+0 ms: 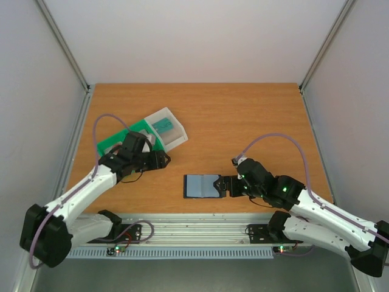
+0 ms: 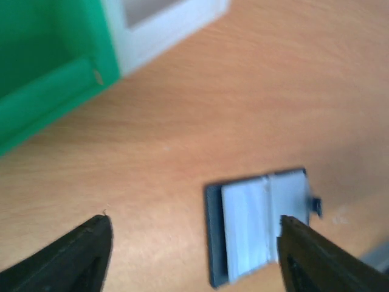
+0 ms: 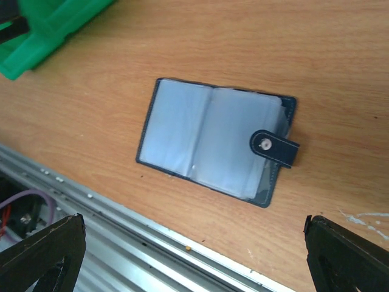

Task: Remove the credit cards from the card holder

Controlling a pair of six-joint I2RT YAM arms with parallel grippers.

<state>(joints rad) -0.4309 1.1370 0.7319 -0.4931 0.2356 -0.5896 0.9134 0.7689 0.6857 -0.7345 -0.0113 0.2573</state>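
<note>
The card holder [image 1: 201,185] is laid open at the near edge of the counter [image 1: 255,115], sleeves exposed for emptying; the left fingers [image 2: 67,258], by the tray [image 1: 114,143], and right fingers [image 3: 42,252] are held apart, empty.

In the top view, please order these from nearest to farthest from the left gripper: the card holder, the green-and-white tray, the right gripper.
1. Green-and-white tray: right beside the left gripper, on the table's left side.
2. Card holder: lying open, near the front middle.
3. Right gripper: at the card holder's right edge, farthest.
</note>
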